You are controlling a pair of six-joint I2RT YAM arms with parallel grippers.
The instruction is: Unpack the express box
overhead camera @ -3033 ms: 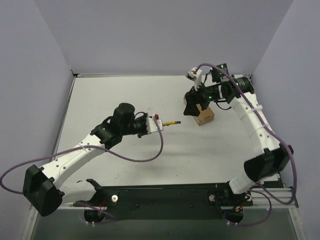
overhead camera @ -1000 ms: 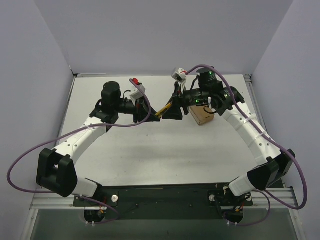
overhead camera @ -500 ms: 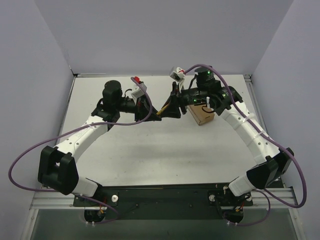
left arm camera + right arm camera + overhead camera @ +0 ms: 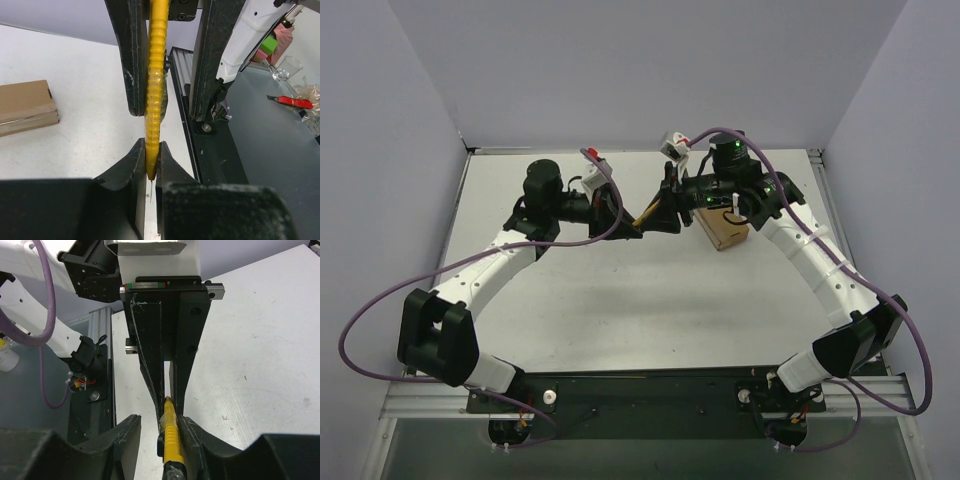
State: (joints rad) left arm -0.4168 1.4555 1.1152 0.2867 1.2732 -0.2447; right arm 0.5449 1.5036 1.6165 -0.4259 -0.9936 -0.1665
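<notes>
Right, the worry sits at the fingertips. The left gripper (image 4: 151, 160) has only the tapered nose of the utility knife (image 4: 155, 75) pinched, and a sliver of blade tip (image 4: 151, 192) pokes out past its pads, so I judge it a shallow hold. If I release that side before the other has truly clamped, the knife drops. If the right side squeezes off-centre, it could lever the handle and twist it out of that small pinch.

Fingers, then. The left ones are narrow, tight on the yellow nose from both sides. The right gripper (image 4: 160, 426) straddles the ribbed handle with its jaws roughly a quarter open. From the left wrist camera, one of its fingers (image 4: 131, 55) lies against the yellow, and the other stands clear with a gap beside the knife. Not a grip yet, I'd say.

Outward now: both arms meet in mid-air above the table (image 4: 620, 300), the knife bridging them. The express box (image 4: 725, 233) sits on the table just beside the right wrist, partly under that arm. Its lid looks closed, and neither gripper touches it.
</notes>
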